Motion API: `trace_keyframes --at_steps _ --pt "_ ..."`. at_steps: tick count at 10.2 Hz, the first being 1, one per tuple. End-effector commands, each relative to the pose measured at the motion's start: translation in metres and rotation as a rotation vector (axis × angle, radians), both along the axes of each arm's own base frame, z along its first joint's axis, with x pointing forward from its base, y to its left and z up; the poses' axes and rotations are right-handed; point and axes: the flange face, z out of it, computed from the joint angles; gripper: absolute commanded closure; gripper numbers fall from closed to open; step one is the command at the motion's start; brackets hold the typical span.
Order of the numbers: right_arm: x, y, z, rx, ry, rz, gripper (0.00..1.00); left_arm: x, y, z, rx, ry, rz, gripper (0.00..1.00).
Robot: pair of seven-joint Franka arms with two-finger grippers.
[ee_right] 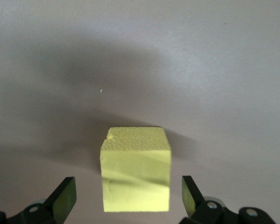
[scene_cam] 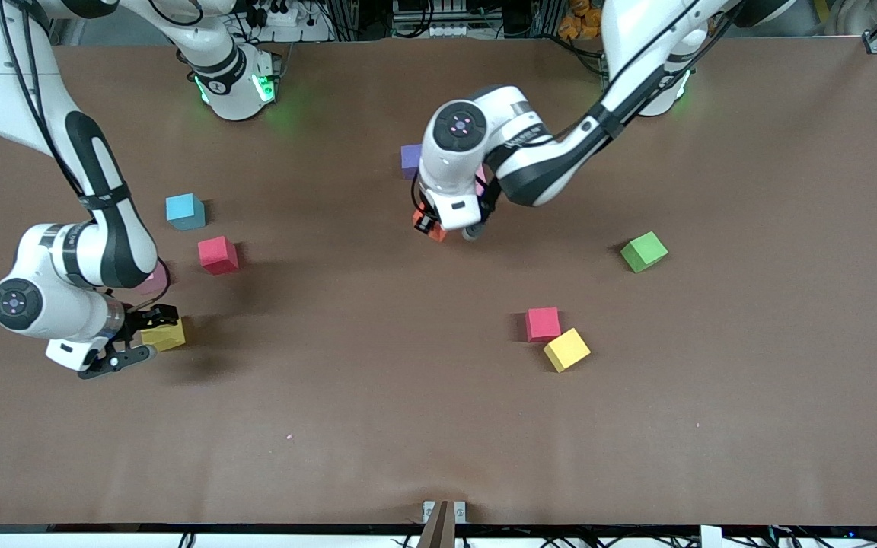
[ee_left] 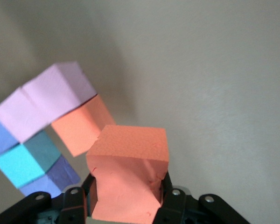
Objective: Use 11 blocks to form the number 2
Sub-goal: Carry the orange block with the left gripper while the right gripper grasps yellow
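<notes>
Left arm: reaching from its base down to the table's middle, wrist bent so the left gripper is pointing at the table.
Left gripper: pinching an orange block, its foam sides dented by the fingers; it is hanging just beside the started cluster.
Cluster: in the left wrist view, two lilac-pink blocks, another orange block, a sky blue block and purple blocks are sitting packed together.
Right arm: folding down at its own end of the table, wrist low.
Right gripper: the right gripper is hovering with its fingers spread wide on either side of a yellow block, not touching it.
Loose blocks: a sky blue cube and a red cube are lying near the right arm; a second red cube and yellow cube are touching, nearer the front camera; a green cube is lying toward the left arm's end.
Hidden: the left wrist is covering most of the cluster from the front, leaving only a purple face and a bit of pink; a pink block is half hidden under the right forearm; the digit's shape is impossible to make out.
</notes>
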Motion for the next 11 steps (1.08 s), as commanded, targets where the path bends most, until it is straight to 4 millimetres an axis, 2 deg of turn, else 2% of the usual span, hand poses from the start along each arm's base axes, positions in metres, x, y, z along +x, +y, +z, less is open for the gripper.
trace_keyframes --at_steps 1,2,4,6,9,11 --pt "-0.003 0.002 -0.009 0.046 0.008 -0.023 0.0 -0.009 -0.021 -0.003 -0.028 0.022 0.181 0.71" --pt "-0.003 0.002 -0.013 0.048 0.012 -0.02 0.0 -0.022 -0.032 -0.014 -0.019 0.038 0.208 0.72" --pt "-0.003 -0.005 -0.016 0.051 0.011 -0.003 0.0 -0.032 -0.038 -0.035 0.026 0.024 0.257 0.77" --pt "-0.001 -0.006 -0.013 0.05 0.0 0.001 0.0 -0.018 -0.035 -0.042 0.002 0.027 0.39 0.83" --pt "0.001 -0.003 -0.007 0.047 -0.002 0.007 0.0 -0.025 -0.038 -0.056 0.019 0.056 0.475 0.83" --pt "-0.001 -0.006 -0.013 0.049 0.003 0.002 0.0 -0.03 -0.042 -0.06 0.022 0.067 0.547 0.83"
